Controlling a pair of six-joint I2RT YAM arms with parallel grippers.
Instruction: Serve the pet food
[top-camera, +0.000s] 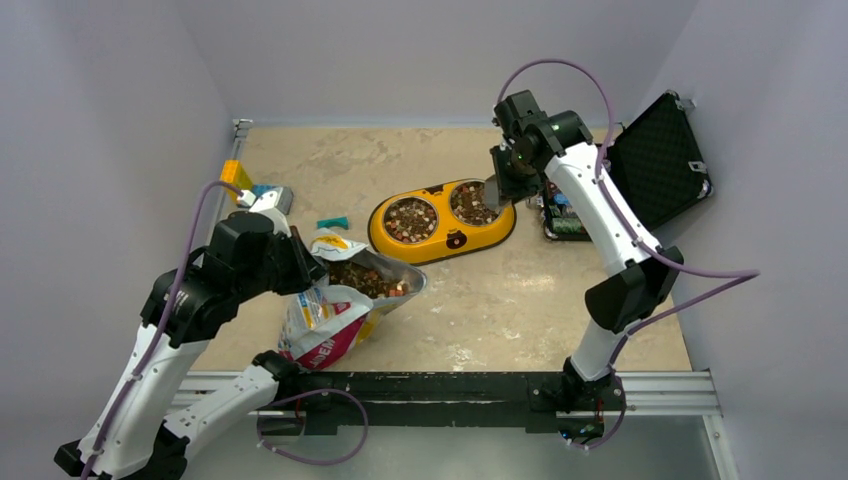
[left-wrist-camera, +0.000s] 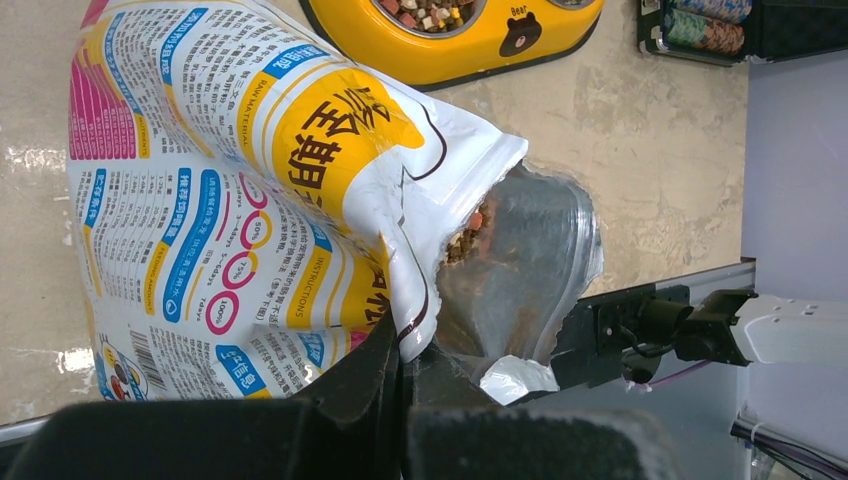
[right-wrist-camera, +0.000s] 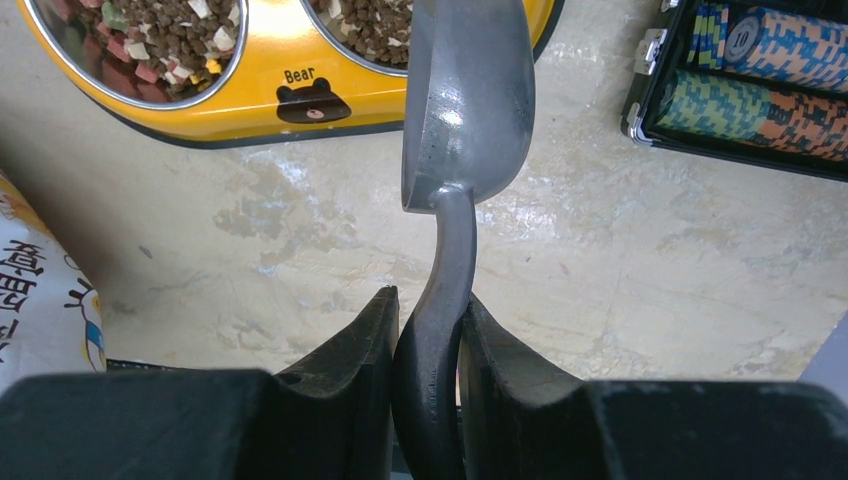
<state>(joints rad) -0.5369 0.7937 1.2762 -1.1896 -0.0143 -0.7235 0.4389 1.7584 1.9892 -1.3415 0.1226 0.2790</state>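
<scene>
Okay so the right jaws are clamped tight on the handle of the metal scoop (right-wrist-camera: 468, 110), which hangs tipped over the right bowl of the yellow feeder (top-camera: 410, 250), up at 12 o'clock on the surface. Looks like a pour into that bowl, though I can't tell what's left in the scoop.

Pet food (right-wrist-camera: 170, 35) sits in both bowls, with more inside the bag (left-wrist-camera: 220, 200) at 8 o'clock. The left jaws pinch the bag's torn rim, I'd guess to keep its mouth propped open for scooping.

Readable stuff: "Bear" under a little bear face on the feeder. The bag has big Chinese characters, "INSTRUCTIONS", "RAW MATERIAL", and rings marked 25%, 50%, 75%, 100%. Poker chip case (top-camera: 655, 160) at 2 o'clock, not involved.
</scene>
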